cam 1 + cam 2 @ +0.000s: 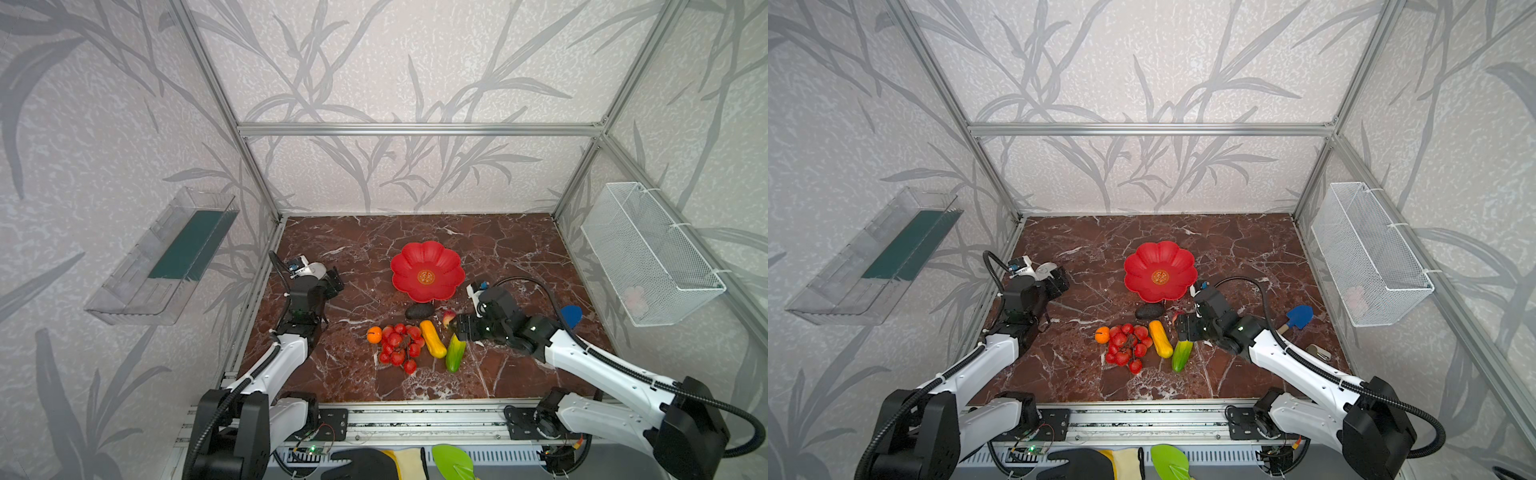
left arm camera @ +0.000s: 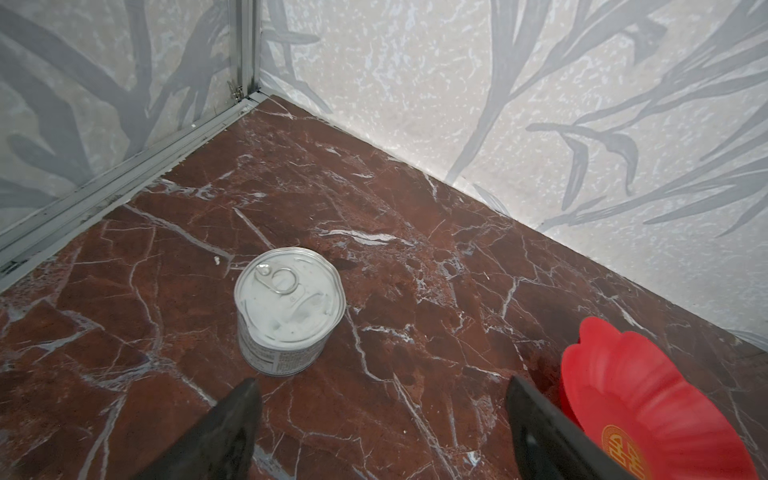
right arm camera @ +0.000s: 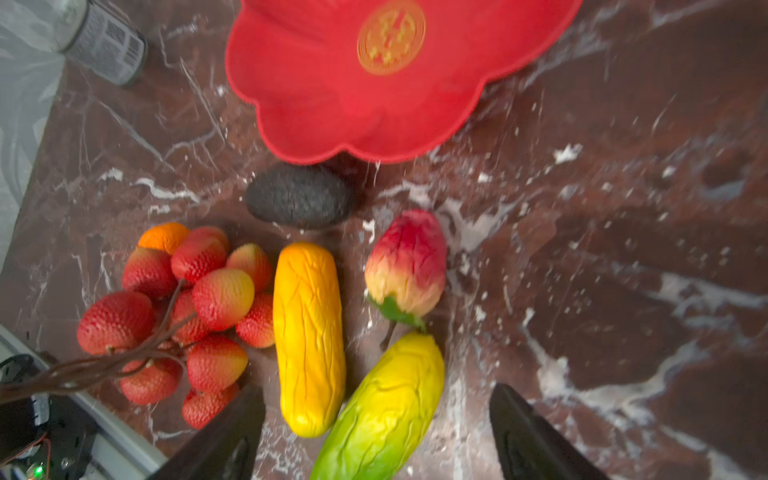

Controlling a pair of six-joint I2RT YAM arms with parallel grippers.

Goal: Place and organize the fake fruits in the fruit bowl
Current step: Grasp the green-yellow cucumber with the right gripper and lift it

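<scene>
My right gripper (image 3: 376,388) hangs released just above the green fruit (image 3: 382,411), jaws wide, the fruit's near end between them and neither finger touching it; nothing is held. I judge the step in hand to be the first pick, with the green fruit as its target. To do it well I should come straight down and straddle the fruit across its narrow width, nearer its middle than its tapering end; the skin looks glossy, and a pinch at the tip may squirt it out. The yellow fruit (image 3: 309,336) lies just beside it, so one finger must slip between them without shoving the yellow one into the red bunch (image 3: 199,316); the pink fruit (image 3: 407,262) lies just beyond the green one's far tip, its stalk close to it.

The bowl (image 3: 332,104) sits empty farther on, past the dark lump (image 3: 299,195) at its near rim; the lift should clear both before I lower. Every fruit lies on the worktop (image 1: 498,249); the orange (image 1: 374,334) rests against the bunch. My left gripper (image 2: 382,384) is released and empty, well apart from the fruits, facing the can (image 2: 289,309).
</scene>
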